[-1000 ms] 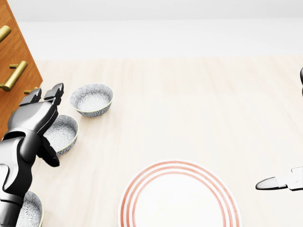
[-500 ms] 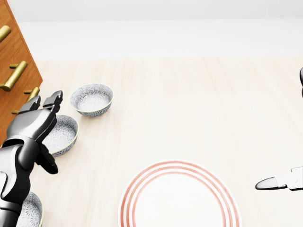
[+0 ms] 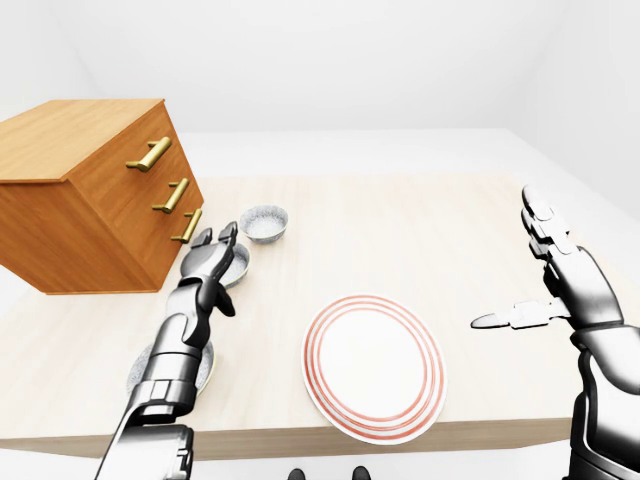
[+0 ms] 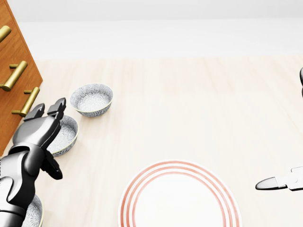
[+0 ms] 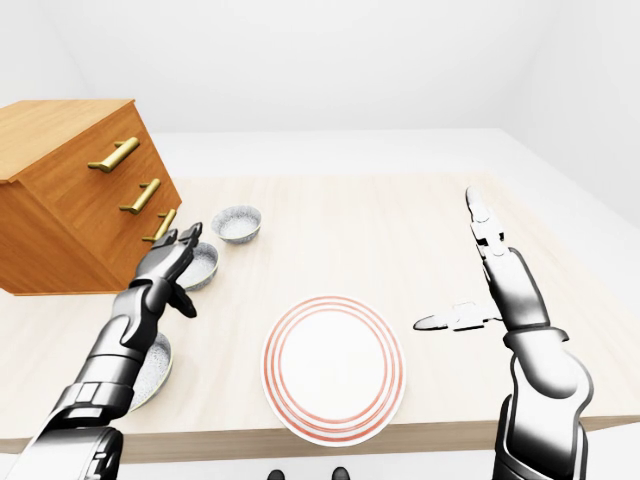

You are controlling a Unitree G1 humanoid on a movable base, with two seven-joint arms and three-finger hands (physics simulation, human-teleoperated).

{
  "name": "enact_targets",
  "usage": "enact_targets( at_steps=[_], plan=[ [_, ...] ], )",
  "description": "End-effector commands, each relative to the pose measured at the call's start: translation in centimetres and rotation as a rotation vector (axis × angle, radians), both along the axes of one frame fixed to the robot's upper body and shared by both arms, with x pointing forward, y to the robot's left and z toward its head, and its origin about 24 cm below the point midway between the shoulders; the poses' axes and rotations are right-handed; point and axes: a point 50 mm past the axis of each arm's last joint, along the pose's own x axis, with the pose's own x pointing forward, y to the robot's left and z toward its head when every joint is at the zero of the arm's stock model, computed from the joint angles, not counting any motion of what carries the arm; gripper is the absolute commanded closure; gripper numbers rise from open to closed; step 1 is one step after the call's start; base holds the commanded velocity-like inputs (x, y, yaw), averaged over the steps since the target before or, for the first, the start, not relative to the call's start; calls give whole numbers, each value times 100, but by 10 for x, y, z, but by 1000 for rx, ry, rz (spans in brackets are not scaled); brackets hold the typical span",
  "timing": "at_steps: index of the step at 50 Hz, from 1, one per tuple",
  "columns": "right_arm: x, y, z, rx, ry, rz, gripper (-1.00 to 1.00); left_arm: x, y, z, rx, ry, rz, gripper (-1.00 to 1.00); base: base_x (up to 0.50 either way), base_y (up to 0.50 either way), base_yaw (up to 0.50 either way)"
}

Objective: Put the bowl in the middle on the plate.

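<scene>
Three patterned bowls lie in a line at the left of the head view: the top bowl [image 4: 92,99], the middle bowl [image 4: 66,132] and the bottom bowl [image 4: 31,211], which the view's edge cuts off. A white plate [image 4: 138,185] with red rings lies at bottom centre. My left hand [image 4: 46,128] hovers open over the left side of the middle bowl and hides part of it; its fingers are not closed round it. My right hand [image 5: 480,275] is held up open at the right, well away from the plate, with nothing in it.
A wooden chest of drawers [image 3: 90,200] with brass handles stands on the table just left of the bowls, close to my left hand. The table's near edge [image 3: 400,440] runs just below the plate in the left-eye view.
My left hand has slid down the head view, fingertips drawn back from near the top bowl to over the middle bowl, still open. The right hand, bowls and plate are unmoved.
</scene>
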Motion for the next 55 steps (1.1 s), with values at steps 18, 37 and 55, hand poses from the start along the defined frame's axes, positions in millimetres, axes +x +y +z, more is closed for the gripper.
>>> enact_targets(
  at_steps=[18, 37, 55],
  plan=[
    [0, 0, 0, 4, 1, 4, -100, 14, -9, -7, 30, -5, -6, -100, 0, 0, 0],
    [0, 0, 1, 2, -7, 4, -100, 22, -10, -10, 68, 12, -8, -100, 0, 0, 0],
    [0, 0, 1, 2, -5, 2, -100, 23, -9, -10, 83, 21, -2, -100, 0, 0, 0]
  ],
)
